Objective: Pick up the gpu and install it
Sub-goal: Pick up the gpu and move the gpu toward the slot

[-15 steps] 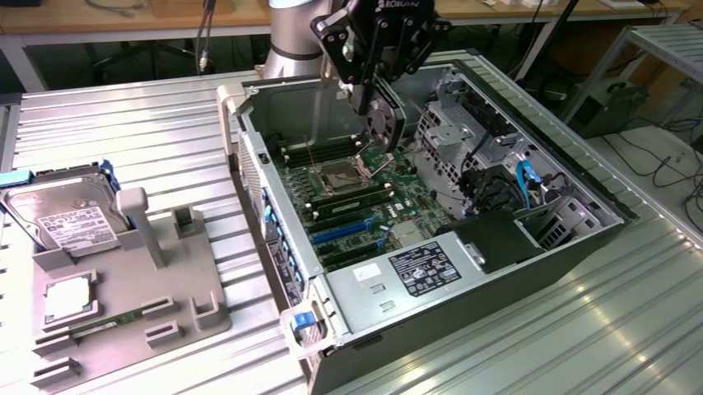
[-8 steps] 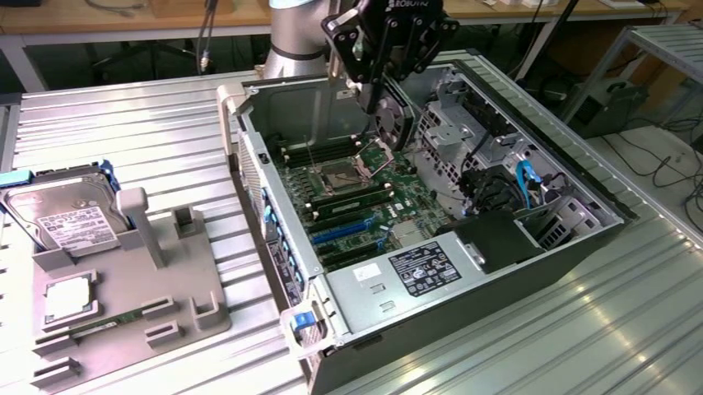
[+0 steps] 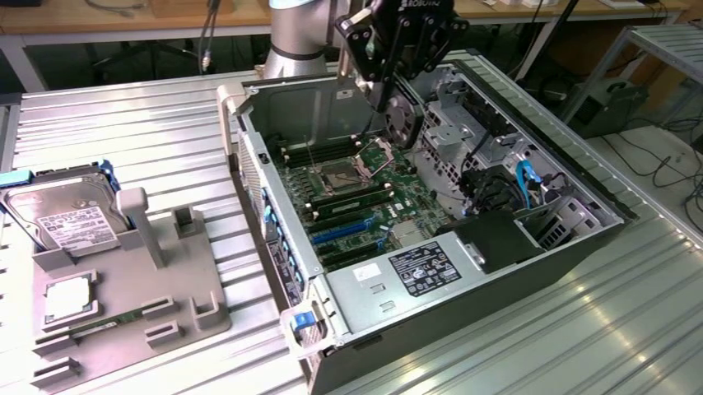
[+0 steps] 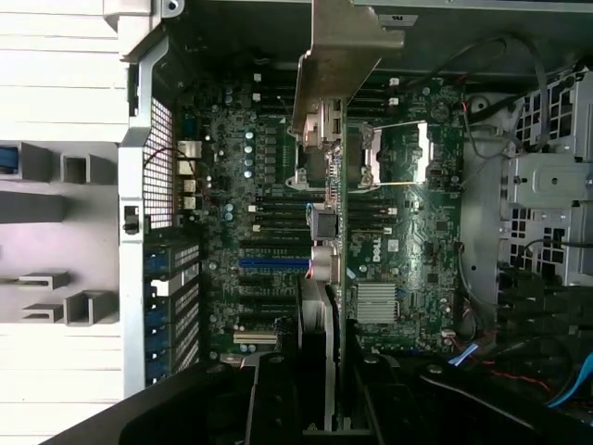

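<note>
The gpu [image 3: 402, 123] hangs on edge over the open computer case [image 3: 318, 107], fan face showing, its pale bracket [image 4: 338, 56] at the far end from the gripper [image 3: 387, 82], whose fingers are clamped on the card. Below lies the green motherboard [image 3: 363, 197]. Well apart, at the exterior view's left, a silver hard drive [image 3: 72, 218] stands in a gray holder [image 3: 132, 280]

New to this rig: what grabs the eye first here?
The black gripper holds the thin black gpu card on edge over the green motherboard inside the open grey computer case. At the exterior view's left, a silver white-labelled hard drive sits in a grey holder.
</note>
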You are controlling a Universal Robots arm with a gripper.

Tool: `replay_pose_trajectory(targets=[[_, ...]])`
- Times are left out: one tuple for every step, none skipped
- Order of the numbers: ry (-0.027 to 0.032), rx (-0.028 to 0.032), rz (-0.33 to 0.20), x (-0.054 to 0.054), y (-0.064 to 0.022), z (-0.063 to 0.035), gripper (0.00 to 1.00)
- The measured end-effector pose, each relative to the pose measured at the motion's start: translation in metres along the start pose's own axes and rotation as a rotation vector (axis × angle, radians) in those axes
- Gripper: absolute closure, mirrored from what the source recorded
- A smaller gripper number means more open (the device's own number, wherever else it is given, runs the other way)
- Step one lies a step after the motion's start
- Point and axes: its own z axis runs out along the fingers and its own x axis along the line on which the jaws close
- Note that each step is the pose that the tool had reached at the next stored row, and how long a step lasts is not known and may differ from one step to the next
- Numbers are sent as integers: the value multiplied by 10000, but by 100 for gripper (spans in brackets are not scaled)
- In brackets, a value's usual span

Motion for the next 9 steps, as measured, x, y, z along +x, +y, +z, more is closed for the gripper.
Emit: replay_pose_trajectory(targets=[[0, -1, 1, -21, 0, 1, 72], [0, 0, 0, -44, -1, 1, 72], [0, 0, 0, -68, -1, 2, 72], [0, 0, -1, -89, -2, 2, 72], [0, 0, -1, -116, -2, 3, 72], [0, 0, 0, -153, -3, 3, 72], [1, 0, 1, -177, -3, 4, 72], [0, 0, 0, -197, -4, 4, 72], [0, 0, -1, -237, -4, 6, 72]])
